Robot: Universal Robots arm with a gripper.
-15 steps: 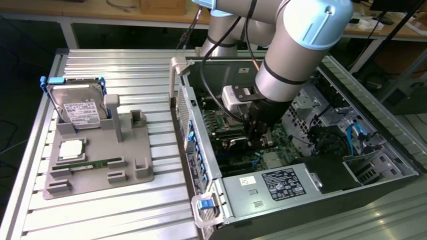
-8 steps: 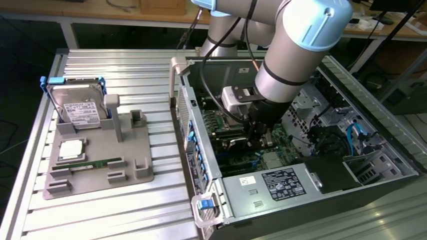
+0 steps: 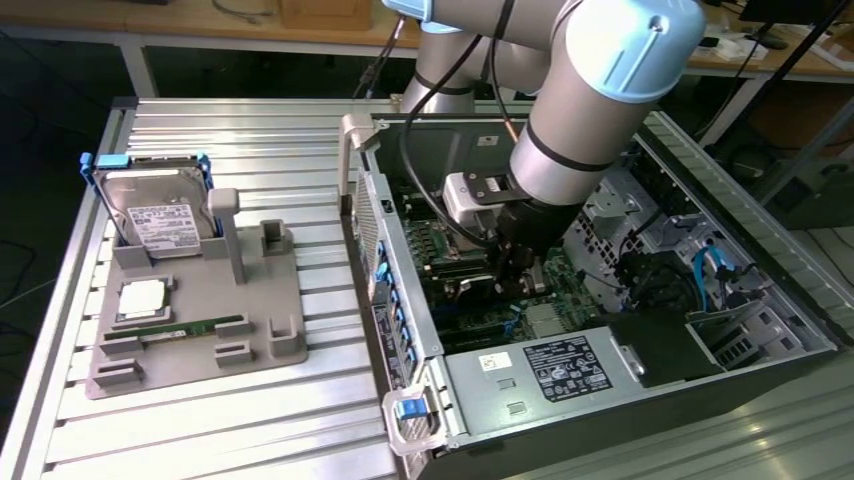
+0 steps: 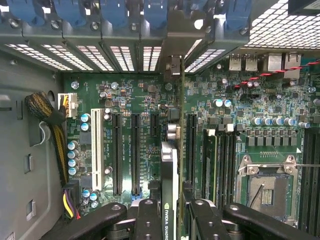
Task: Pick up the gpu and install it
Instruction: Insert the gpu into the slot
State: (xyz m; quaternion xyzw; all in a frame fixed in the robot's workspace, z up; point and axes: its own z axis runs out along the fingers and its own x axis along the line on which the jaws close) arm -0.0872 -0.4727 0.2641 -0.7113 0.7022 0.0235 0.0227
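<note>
The gpu (image 4: 169, 170) appears edge-on in the wrist view as a thin dark card with a green logo strip, its silver bracket end reaching toward the case's rear slot openings. My gripper (image 4: 172, 222) is shut on it, one black finger (image 4: 149, 220) on each side. The card stands upright over the green motherboard (image 4: 240, 115), among the long black expansion slots (image 4: 136, 152). I cannot tell whether it touches a slot. In the exterior view the gripper (image 3: 514, 278) reaches down inside the open computer case (image 3: 400, 330).
A grey fixture (image 3: 200, 330) at the exterior view's left carries a silver hard drive (image 3: 158, 215), a processor chip (image 3: 143, 298) and a green memory stick (image 3: 194, 328). Blue latches (image 4: 70, 12) line the case's rear wall. A cable bundle (image 4: 50, 120) and the empty processor socket (image 4: 267, 187) flank the slots.
</note>
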